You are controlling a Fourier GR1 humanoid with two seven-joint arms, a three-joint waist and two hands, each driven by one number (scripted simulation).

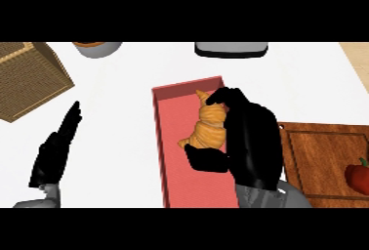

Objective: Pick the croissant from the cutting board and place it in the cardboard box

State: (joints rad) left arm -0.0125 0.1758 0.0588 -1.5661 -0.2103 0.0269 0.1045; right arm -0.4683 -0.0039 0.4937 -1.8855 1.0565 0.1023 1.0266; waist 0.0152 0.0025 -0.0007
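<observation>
Lengthwise over the red box, the croissant points away, right hand fingers curled around it; left hand open.

Croissant half behind right hand

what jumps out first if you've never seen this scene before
The eye goes first to the orange croissant at the centre, with the black right hand curled round it over a long red box. To the right lies a wooden cutting board with a red pepper on it. The left hand rests open at the lower left, below a wicker basket.
</observation>
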